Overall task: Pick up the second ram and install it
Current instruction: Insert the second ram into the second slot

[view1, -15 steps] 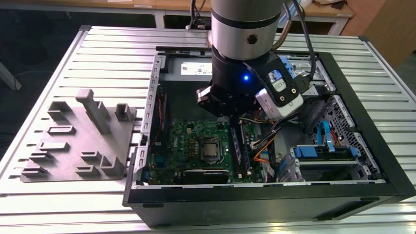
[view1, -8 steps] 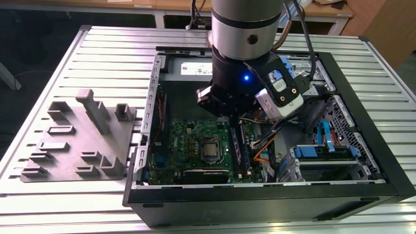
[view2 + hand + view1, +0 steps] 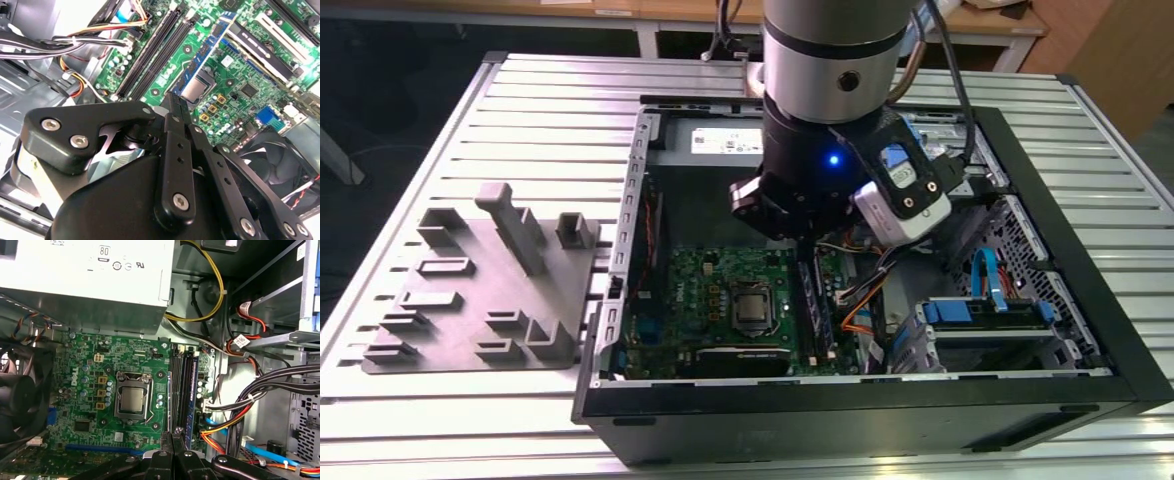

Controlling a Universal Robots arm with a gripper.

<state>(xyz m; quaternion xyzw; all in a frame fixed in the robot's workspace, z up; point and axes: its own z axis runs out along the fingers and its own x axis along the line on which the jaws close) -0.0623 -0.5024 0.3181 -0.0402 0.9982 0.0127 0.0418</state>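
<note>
Open computer case (image 3: 1087,250) lies on the slatted table (image 3: 520,100), and I hang over its motherboard (image 3: 85,390). The memory slots (image 3: 176,390) run beside the CPU socket (image 3: 132,400), with a cable bundle (image 3: 240,405) just on their other side. Risk, as judged: if the stick meets a slot skewed or with its notch reversed, pressing would jam or crack it, and a weak pinch could let it tip. In the second wrist view the second ram (image 3: 210,52) sits raised above the board. Its long axis is parallel to the slots, and its free end points away from my fingertips toward their far ends. My gripper (image 3: 174,97) appears closed narrow on its thin faces.
</note>
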